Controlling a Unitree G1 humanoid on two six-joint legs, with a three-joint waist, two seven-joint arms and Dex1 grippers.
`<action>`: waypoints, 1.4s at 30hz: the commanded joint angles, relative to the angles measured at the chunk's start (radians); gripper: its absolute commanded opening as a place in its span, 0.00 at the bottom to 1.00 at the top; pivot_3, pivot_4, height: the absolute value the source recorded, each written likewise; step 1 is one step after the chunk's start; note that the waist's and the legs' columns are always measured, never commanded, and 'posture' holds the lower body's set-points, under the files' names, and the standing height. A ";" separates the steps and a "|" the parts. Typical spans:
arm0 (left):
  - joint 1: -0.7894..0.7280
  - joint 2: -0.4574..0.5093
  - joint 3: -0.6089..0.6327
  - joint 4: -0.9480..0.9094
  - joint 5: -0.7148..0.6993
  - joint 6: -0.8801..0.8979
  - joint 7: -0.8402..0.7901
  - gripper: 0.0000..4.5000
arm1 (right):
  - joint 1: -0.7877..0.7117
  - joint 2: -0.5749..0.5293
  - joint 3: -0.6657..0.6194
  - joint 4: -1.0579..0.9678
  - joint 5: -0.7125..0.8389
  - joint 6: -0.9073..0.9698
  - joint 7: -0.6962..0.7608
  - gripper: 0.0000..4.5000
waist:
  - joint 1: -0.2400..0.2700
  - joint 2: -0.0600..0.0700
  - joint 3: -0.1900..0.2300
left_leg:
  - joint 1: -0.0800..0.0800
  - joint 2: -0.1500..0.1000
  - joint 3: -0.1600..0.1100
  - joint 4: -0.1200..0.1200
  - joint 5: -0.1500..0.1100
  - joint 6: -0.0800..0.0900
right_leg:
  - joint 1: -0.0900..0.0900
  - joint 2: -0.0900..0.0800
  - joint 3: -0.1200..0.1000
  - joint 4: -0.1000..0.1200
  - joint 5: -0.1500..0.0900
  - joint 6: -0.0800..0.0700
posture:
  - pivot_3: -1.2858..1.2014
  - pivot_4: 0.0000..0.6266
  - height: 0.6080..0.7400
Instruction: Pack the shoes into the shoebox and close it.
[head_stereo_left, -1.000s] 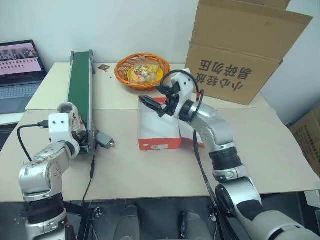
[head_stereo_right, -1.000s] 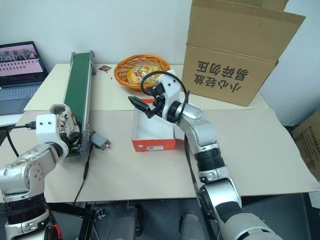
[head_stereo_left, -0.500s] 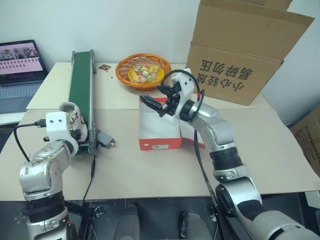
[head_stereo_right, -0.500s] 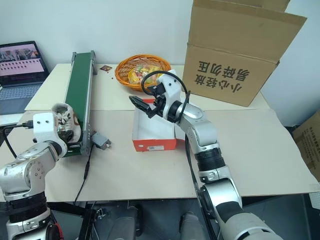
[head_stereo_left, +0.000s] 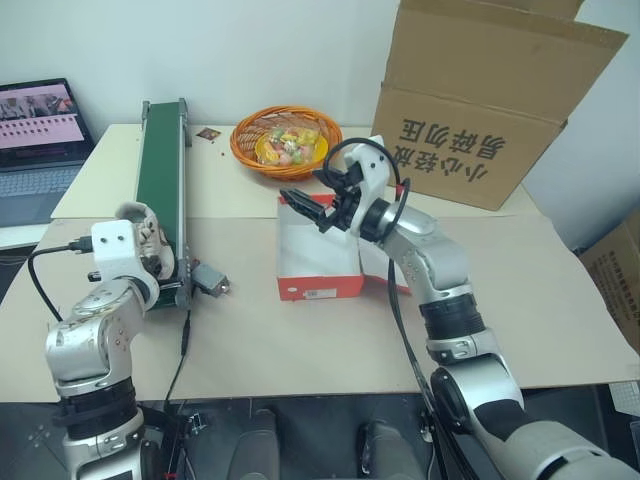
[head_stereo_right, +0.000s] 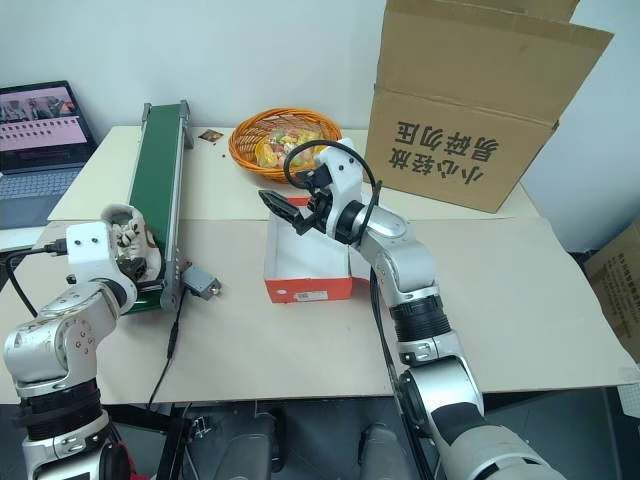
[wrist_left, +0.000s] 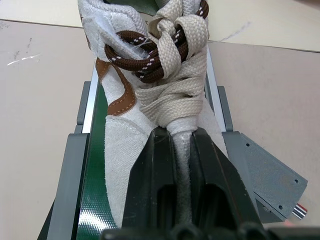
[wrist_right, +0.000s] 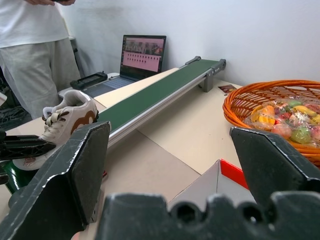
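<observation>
Left wrist view: sneaker (wrist_left: 150, 100) on green conveyor (wrist_left: 95, 205), pinched between jaws.

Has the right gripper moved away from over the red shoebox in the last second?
No. The right gripper hangs open over the far rim of the shoebox, at the same spot beside the orange basket as before.
</observation>
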 joint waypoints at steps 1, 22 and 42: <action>-0.016 0.010 -0.003 -0.007 0.013 -0.012 0.001 0.00 | -0.033 -0.001 -0.030 -0.025 0.024 -0.006 -0.006 1.00 | 0.000 0.000 0.000 | 0.000 0.000 0.000 0.000 0.000 0.000 | 0.000 0.000 0.000 0.000 0.000 0.000 | 0.52 0.24 0.85; -0.124 -0.123 -0.160 -0.133 -0.058 -0.495 -0.122 0.00 | -0.124 0.123 -0.258 0.097 0.347 0.381 -0.075 1.00 | 0.000 -0.006 0.004 | -0.004 0.001 0.000 0.002 -0.001 -0.001 | 0.000 0.001 0.000 0.000 0.006 -0.002 | 0.52 0.24 0.85; -0.065 -0.127 -0.252 -0.214 -0.500 -0.245 -0.311 0.00 | -0.360 0.030 -0.351 0.502 0.400 0.493 -0.048 1.00 | -0.024 -0.006 0.004 | -0.004 0.000 -0.002 0.003 0.000 0.001 | 0.001 0.002 0.000 0.000 0.005 -0.002 | 0.52 0.24 0.85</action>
